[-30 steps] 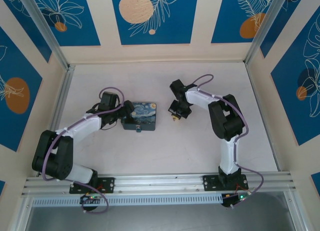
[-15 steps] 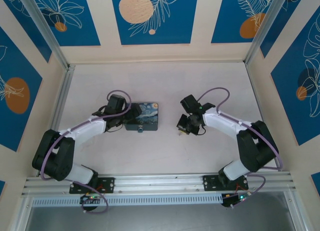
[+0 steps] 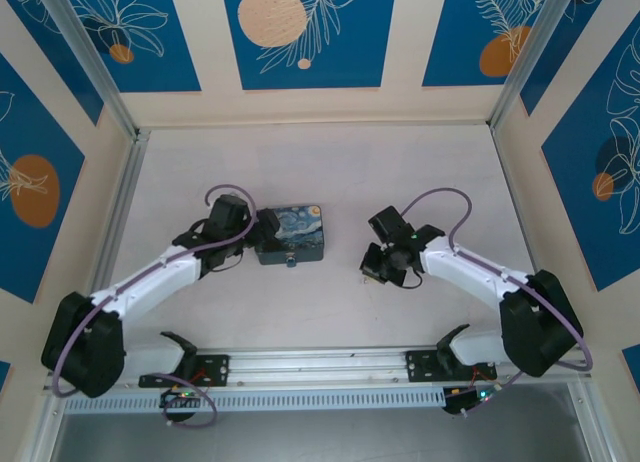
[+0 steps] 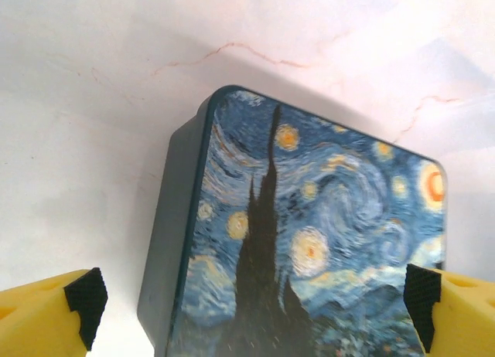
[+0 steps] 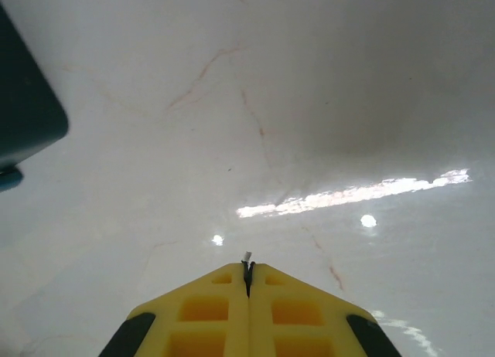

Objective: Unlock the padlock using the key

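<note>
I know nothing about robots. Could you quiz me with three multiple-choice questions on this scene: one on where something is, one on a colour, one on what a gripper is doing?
1. The painted box lies:
A. at the left gripper
B. against the back wall
C. on the front rail

2. The gripper fingers are:
A. red
B. yellow
C. green

3. The right gripper is:
A. wide open
B. clamped on the box
C. shut on a thin key

Answers:
1 A, its open fingers straddle the box.
2 B, both wrist views show yellow.
3 C, a grey sliver sticks out between the closed fingers.
</note>
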`<act>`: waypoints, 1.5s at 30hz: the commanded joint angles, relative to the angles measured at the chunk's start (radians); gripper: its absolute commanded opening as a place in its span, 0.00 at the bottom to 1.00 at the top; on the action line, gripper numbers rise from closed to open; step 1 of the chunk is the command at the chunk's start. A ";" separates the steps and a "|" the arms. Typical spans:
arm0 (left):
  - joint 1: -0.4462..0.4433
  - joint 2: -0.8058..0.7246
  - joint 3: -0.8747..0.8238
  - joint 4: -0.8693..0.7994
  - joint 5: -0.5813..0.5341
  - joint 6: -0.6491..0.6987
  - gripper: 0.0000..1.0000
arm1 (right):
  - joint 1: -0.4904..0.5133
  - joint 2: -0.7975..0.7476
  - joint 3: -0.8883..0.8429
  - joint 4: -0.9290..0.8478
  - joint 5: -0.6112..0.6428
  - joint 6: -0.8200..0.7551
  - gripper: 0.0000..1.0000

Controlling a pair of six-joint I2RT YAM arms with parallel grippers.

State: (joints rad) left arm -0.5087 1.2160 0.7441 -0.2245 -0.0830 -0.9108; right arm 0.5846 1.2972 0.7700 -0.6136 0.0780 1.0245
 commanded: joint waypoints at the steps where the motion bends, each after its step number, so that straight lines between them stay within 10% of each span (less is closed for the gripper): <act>1: -0.007 -0.048 0.025 -0.071 0.055 -0.074 1.00 | 0.009 -0.047 0.027 -0.018 -0.019 0.024 0.00; 25: -0.250 0.218 0.136 0.396 0.207 -0.907 0.87 | 0.042 0.021 0.400 0.085 0.027 0.111 0.00; 45: -0.298 0.281 0.157 0.465 0.160 -0.982 0.55 | 0.075 0.038 0.362 0.141 0.044 0.144 0.00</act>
State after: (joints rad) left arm -0.7952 1.5013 0.8963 0.2283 0.1020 -1.8854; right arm 0.6540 1.3392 1.1385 -0.4816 0.1020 1.1530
